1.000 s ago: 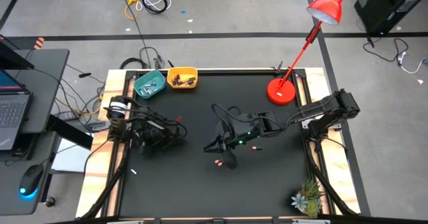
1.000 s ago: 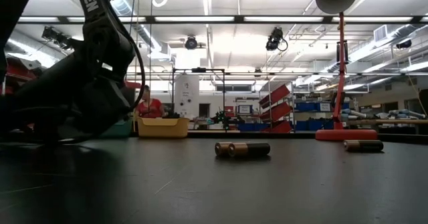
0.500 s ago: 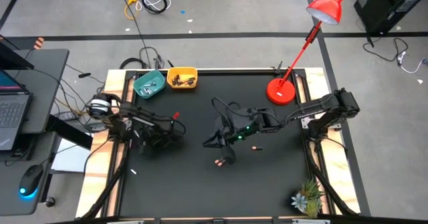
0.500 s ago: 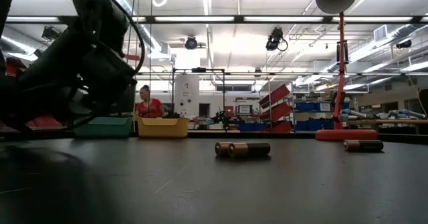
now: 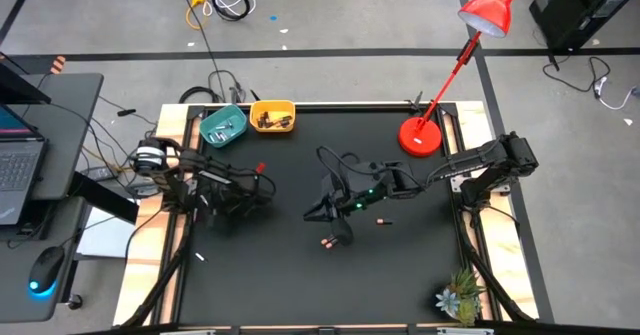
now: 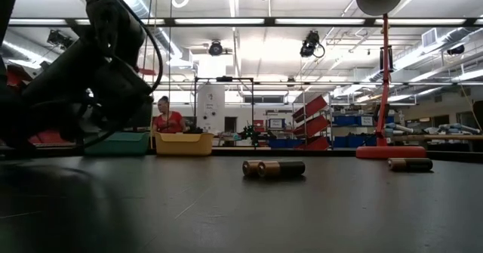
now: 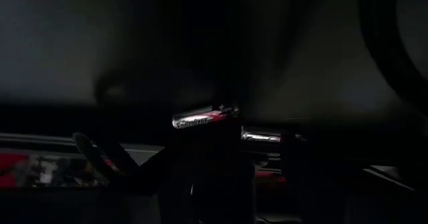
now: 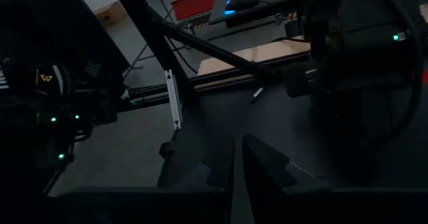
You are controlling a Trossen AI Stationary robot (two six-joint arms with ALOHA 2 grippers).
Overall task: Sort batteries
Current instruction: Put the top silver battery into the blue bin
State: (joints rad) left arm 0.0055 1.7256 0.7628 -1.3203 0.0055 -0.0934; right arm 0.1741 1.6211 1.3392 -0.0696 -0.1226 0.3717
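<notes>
**Battery-sorting bench: items as they lie**

Black table top [image 5: 300,285], wood-edged, on a grey workshop floor; shelving and ceiling lights fill the room behind it in your low view.

1. Teal bowl [image 5: 223,126] at your 11 o'clock corner in the overhead view. It holds whitish-silver batteries [image 5: 224,128].
2. Yellow bowl [image 5: 272,117], touching the teal one on its 3 o'clock side. It holds dark batteries with copper ends [image 5: 268,122].
3. Loose batteries on the mat: a pair [image 5: 326,241] just past table centre toward 6 o'clock, lying end to end or side by side, you cannot tell which from above; the low view shows them [image 6: 273,168] flat on the surface. One more [image 5: 380,220] lies near them toward 3 o'clock, seen again low down [image 6: 410,164].
4. Red desk lamp [image 5: 421,135], base at your 2 o'clock, shade hanging beyond the table edge.
5. Small potted plant [image 5: 461,298] at the 5 o'clock corner.
6. Right gripper [image 5: 318,213] near table centre, at 11 o'clock from the loose pair and apart from it. Its fingers [image 8: 264,158] press together, nothing between them.
7. Left gripper [image 5: 262,181] at your 9 o'clock side, toward 6 o'clock from the bowls. Its jaws stand apart; its wrist view is dark but shows a silver-and-red battery held.
8. Person in red [image 6: 167,118] far behind the table.
9. Laptop [image 5: 18,170] and mouse [image 5: 42,273] on a side desk at 9 o'clock.
</notes>
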